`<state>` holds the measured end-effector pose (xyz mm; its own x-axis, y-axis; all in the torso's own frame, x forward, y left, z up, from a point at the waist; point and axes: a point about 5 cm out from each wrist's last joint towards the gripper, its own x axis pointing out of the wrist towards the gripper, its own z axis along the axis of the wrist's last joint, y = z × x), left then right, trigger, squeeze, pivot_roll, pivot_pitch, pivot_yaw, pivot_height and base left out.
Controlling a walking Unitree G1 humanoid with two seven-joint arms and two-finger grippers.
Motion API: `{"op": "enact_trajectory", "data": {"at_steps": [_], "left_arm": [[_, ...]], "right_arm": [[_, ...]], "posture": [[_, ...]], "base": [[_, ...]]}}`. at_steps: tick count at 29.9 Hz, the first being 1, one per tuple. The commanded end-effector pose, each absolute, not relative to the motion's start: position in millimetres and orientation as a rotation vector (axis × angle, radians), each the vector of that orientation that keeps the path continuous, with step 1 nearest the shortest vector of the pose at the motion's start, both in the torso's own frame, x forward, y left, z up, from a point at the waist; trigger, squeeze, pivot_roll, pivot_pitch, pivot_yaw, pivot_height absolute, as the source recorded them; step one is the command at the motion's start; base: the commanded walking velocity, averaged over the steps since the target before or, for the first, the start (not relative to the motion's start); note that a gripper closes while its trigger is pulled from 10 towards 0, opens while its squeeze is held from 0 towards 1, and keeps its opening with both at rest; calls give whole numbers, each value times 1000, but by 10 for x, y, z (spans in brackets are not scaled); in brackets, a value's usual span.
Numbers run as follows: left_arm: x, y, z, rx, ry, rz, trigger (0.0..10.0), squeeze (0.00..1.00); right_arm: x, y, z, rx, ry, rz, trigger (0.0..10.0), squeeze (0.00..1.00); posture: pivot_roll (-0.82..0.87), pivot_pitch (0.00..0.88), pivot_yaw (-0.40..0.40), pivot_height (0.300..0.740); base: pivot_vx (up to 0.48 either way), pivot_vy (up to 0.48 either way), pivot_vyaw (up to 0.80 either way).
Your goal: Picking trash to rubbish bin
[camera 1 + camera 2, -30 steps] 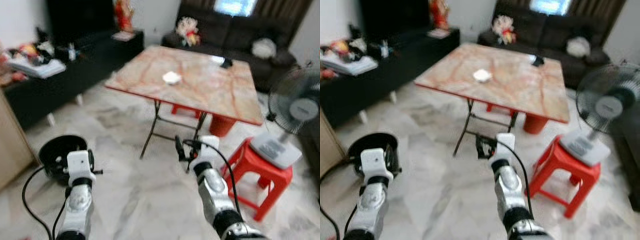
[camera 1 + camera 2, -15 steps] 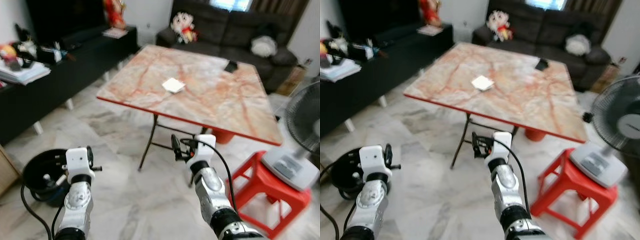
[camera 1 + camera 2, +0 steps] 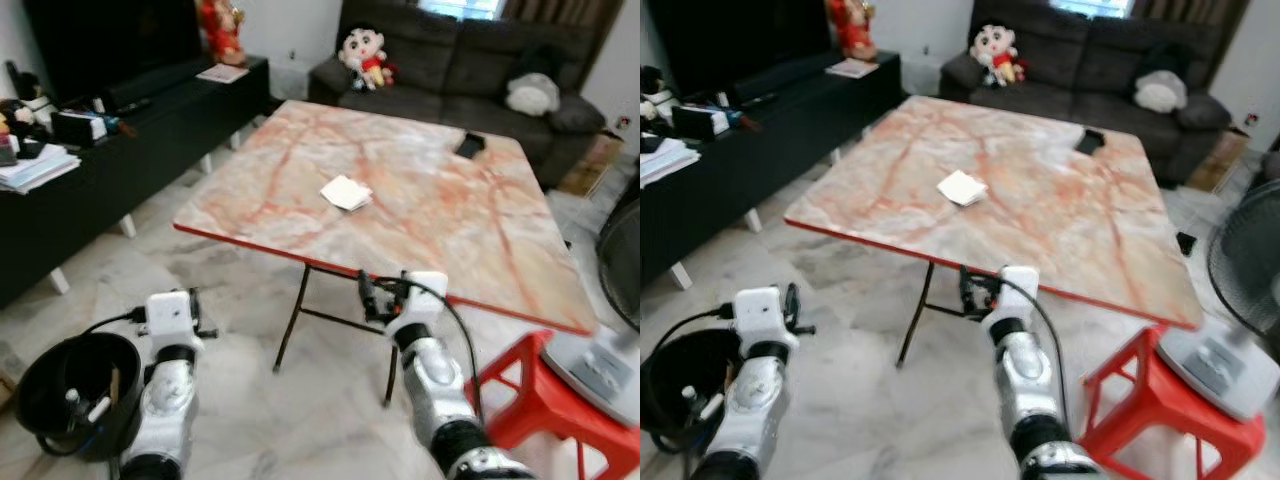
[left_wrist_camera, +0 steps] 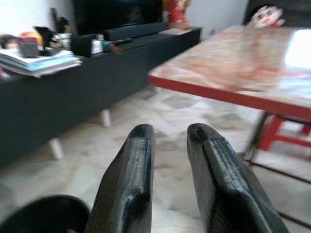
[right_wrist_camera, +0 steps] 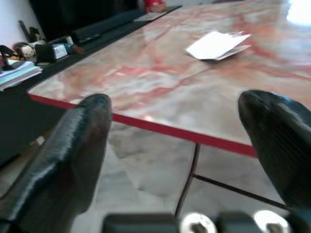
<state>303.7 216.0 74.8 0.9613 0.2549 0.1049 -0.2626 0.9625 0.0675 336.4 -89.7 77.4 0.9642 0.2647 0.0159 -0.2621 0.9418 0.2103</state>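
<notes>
Left eye view: a square folding table with a pink-orange marbled top and red edge stands on a pale marble floor; near its middle lies a flat white crumpled paper, roughly square, with its longer diagonal running from the robot's near left toward the far right; a small dark object rests near the far edge, too small to identify; a round black rubbish bin sits on the floor at the lower left, beside the left arm, with some items inside that are hard to make out; the left gripper is held a little above table height near the bin; the right gripper is raised just before the table's near edge.

Right eye view: a red plastic stool carries the white base of a fan, the fan cut off at the frame's edge; a dark sofa holds a soft toy.

Left wrist view: the two black fingers stand close together with a narrow gap, holding nothing.

Right wrist view: the black fingers are spread wide apart; the white paper lies beyond them on the tabletop.
</notes>
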Motion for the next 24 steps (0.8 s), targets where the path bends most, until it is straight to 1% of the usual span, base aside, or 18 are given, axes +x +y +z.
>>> {"op": "enact_trajectory", "data": {"at_steps": [1, 15, 20, 24], "left_arm": [[3091, 2046, 805, 58, -115, 240, 10000, 0], [3144, 1995, 887, 83, -142, 205, 10000, 0], [3150, 1989, 903, 83, -147, 201, 10000, 0], [3157, 1983, 920, 82, -153, 200, 10000, 0]], "right_arm": [[3386, -1038, 790, 201, 2, 232, 10000, 0], [3406, -1034, 810, 231, 5, 224, 10000, 0], [3405, -1039, 823, 219, -8, 224, 10000, 0], [3400, -1037, 818, 227, -7, 227, 10000, 0]], "posture": [[-3, 0, -74, 740], [-1, 0, -72, 740], [-2, 0, -69, 740], [-2, 0, -69, 740]], "base": [[480, 0, 0], [478, 0, 0], [474, 0, -735], [476, 0, 0]]}}
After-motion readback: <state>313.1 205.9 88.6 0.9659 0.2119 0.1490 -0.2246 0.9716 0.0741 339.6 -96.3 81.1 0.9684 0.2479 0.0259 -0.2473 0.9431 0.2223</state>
